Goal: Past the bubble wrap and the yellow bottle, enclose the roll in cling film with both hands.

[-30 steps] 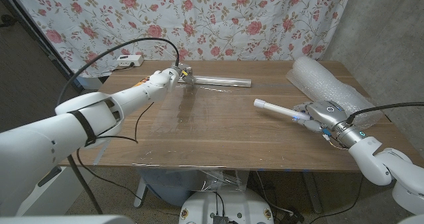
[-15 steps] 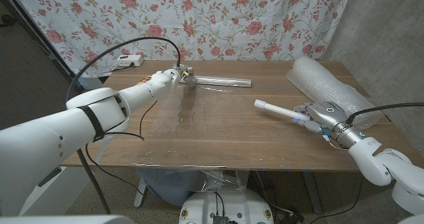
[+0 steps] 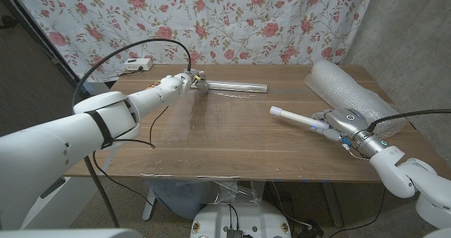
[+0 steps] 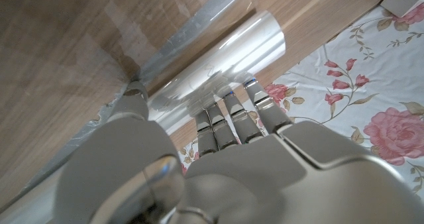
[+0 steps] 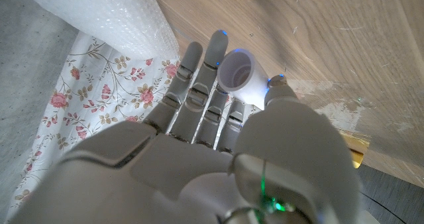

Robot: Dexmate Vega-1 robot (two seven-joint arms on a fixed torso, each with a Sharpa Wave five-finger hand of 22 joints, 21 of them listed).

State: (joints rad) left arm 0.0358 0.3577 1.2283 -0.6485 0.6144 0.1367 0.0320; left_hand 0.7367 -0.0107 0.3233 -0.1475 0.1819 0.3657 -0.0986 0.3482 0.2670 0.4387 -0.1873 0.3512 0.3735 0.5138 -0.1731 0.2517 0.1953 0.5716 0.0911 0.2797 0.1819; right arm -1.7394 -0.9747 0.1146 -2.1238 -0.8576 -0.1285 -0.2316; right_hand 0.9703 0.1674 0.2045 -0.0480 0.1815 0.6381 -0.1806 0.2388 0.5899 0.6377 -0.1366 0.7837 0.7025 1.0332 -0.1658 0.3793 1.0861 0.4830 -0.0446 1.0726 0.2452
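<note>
Far across the wooden table [image 3: 232,143], near its back edge, the left hand [image 3: 189,79] is closing around one end of the long clear roll of cling film [image 3: 232,86]; in the left wrist view the fingers [image 4: 228,114] curl over the glossy transparent cylinder [image 4: 218,58] with the thumb closing in on its other side, and a loose sheet of film trails from the roll along the wood. From that hand the roll runs toward the robot's right, lying parallel to the back edge below the flowered cloth [image 3: 232,20] that hangs behind the table. On the robot's right side the right hand [image 3: 342,122] holds a white cylindrical tube [image 3: 292,116], which sticks out of its grasp toward the middle of the table and slants up off the surface; the right wrist view looks straight into the tube's open end [image 5: 240,71], with fingers and thumb closed around it. Just behind and beside this hand lies a rolled bundle of bubble wrap [image 3: 345,90], close to the table's right edge. A white power strip [image 3: 137,65] sits beyond the left hand, near the table's back left corner.
</note>
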